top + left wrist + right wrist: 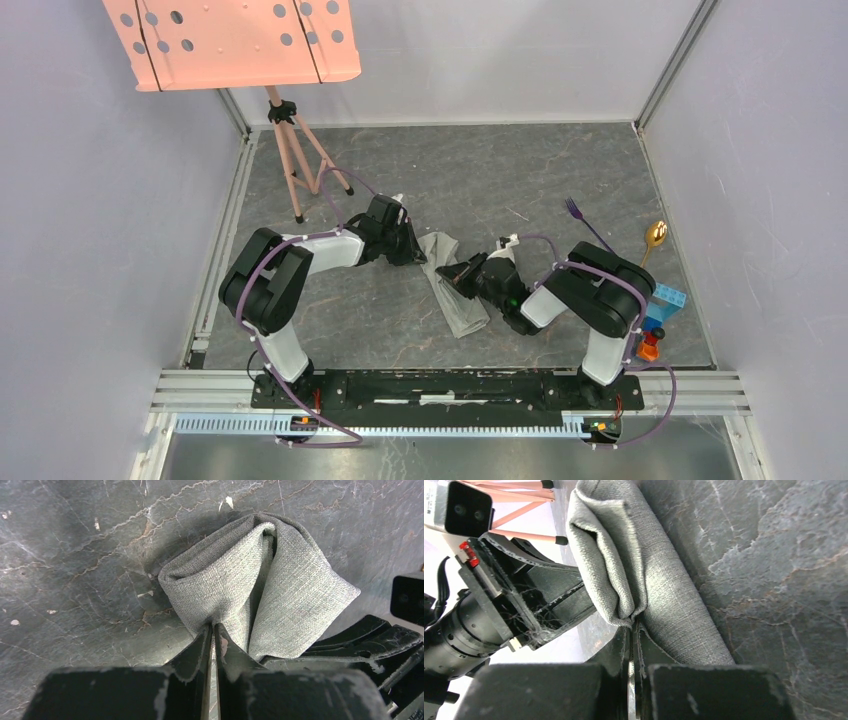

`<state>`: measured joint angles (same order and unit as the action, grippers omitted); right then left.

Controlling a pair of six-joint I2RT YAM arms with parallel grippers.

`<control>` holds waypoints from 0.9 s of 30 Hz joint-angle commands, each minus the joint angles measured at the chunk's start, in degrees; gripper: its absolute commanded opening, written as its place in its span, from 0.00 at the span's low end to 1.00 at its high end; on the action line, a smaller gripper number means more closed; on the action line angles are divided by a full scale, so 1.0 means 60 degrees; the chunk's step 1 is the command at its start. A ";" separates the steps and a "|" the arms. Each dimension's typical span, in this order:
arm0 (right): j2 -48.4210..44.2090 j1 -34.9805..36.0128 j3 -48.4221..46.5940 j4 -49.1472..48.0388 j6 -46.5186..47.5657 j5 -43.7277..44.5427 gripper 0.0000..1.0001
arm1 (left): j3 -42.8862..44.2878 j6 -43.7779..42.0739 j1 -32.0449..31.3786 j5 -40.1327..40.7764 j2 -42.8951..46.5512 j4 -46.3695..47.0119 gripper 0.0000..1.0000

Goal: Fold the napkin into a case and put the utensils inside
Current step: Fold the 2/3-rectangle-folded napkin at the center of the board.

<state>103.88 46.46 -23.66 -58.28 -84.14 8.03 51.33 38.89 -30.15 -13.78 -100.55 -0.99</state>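
Observation:
The grey napkin (452, 285) lies folded into a narrow strip at the middle of the table. My left gripper (418, 252) is shut on its far end, pinching a cloth edge (235, 580) between the jaws (212, 627). My right gripper (458, 277) is shut on a fold of the cloth (624, 580) at the strip's right side (633, 625). The purple fork (586, 224) and the gold-bowled spoon (653, 240) lie on the table at the far right, apart from both grippers.
A salmon-pink perforated panel (235, 40) on a tripod (295, 160) stands at the back left. Colourful toy blocks (658, 318) sit at the right edge beside the right arm. Frame rails border the table.

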 commanded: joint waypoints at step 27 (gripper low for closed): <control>0.0677 0.0717 -0.5084 0.8872 0.7183 0.2272 0.14 | 0.1092 -0.0473 0.0642 0.1699 0.4825 -0.4742 0.48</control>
<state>105.49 49.19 -47.99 -22.65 -52.45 13.96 57.95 33.76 -28.03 -7.90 -79.79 -24.36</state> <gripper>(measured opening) 0.135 0.466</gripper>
